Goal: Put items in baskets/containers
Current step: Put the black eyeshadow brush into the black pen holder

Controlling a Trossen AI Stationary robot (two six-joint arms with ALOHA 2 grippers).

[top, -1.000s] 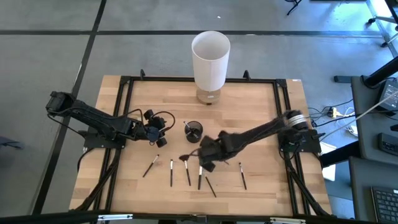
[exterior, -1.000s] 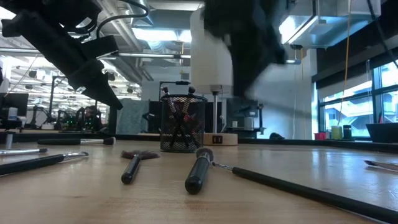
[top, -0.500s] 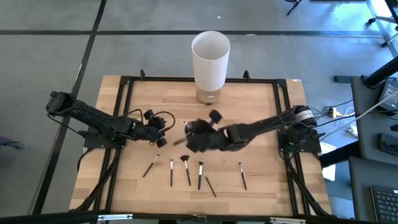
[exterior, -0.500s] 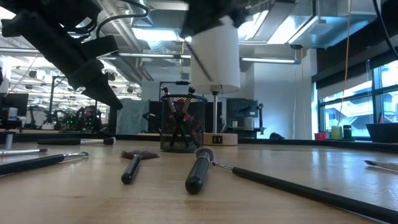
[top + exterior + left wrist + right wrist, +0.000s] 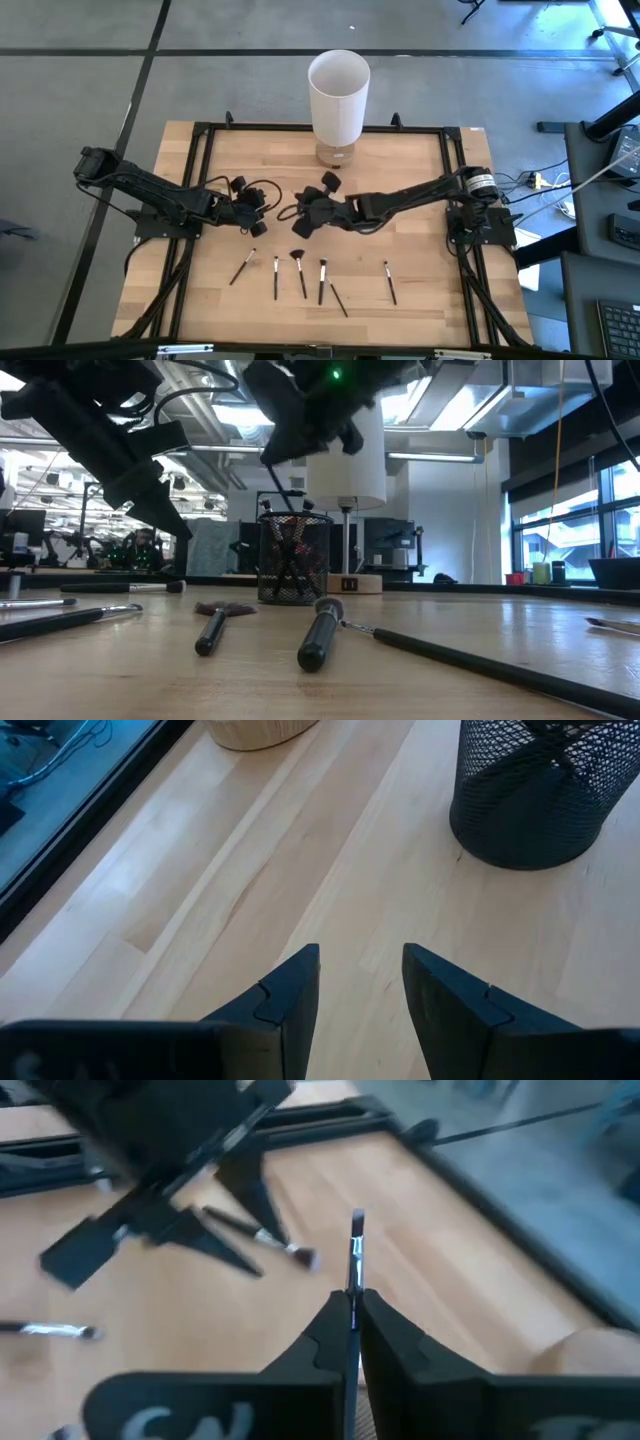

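The small dark mesh cup (image 5: 293, 560) stands mid-table with several brushes in it. It also shows in the left wrist view (image 5: 535, 800); in the high view my right arm covers it. My right gripper (image 5: 297, 226) hangs above the cup (image 5: 300, 430), shut on a thin brush (image 5: 355, 1250). Six more brushes lie flat in a row toward the near edge, among them a fan brush (image 5: 299, 265) and a long one (image 5: 390, 283). My left gripper (image 5: 360, 955) stands open to the cup's left (image 5: 258, 222), touching nothing. My right gripper pinches the thin brush by its handle (image 5: 352, 1285) between the two fingers. The fingers lie along the brush, which sticks out beyond their tips with its dark bristle end (image 5: 357, 1220) foremost. They come from the table's right, slanting down. The brush is lifted clear of the table.
A tall white lamp (image 5: 339, 95) on a wooden base stands at the far edge behind the cup. Black frame rails (image 5: 200, 150) run along the table's sides. Bare wood lies at the near right, around the long brush.
My right gripper has risen from the row of brushes and moved toward the far edge and left, to above the cup. It has tipped from pointing steeply down to a shallower slant, staying shut on the brush. The cup and the lying brushes have not moved.
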